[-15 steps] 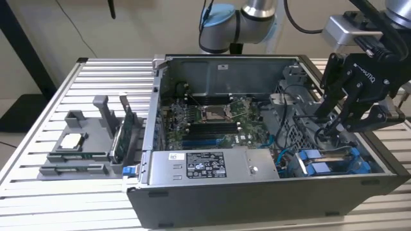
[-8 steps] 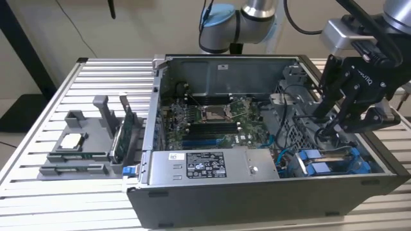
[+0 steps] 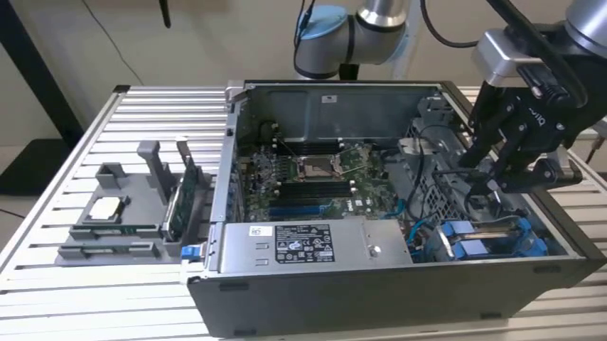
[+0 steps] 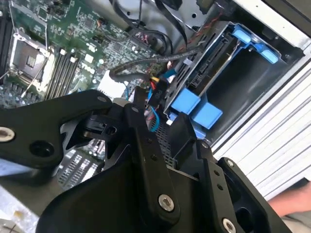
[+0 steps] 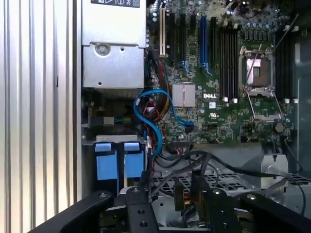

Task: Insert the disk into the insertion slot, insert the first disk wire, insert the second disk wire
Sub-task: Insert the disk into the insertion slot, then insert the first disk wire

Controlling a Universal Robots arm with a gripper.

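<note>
The disk (image 3: 488,245) sits in its blue carrier inside the insertion slot (image 3: 441,195) at the case's front corner, on the exterior view's right. Its blue handle ends (image 4: 194,109) (image 5: 119,162) stick out of the grey bay (image 4: 243,82). My gripper (image 3: 493,174) hangs inside the case just behind the bay, above the perforated cage. Its fingers are apart, with nothing clearly between them (image 4: 160,114) (image 5: 167,187). A black sleeved wire (image 4: 150,63) and a bundle of coloured wires (image 4: 155,82) lie close to the fingertips. A blue wire (image 5: 148,121) loops beside the carrier handles.
A grey labelled power-supply box (image 3: 303,245) fills the case's front; the motherboard (image 3: 313,174) lies behind it. A grey fixture holding spare parts (image 3: 124,213) stands on the slatted table (image 3: 142,121) at the exterior view's left. A person's hand (image 4: 291,204) shows outside the case wall.
</note>
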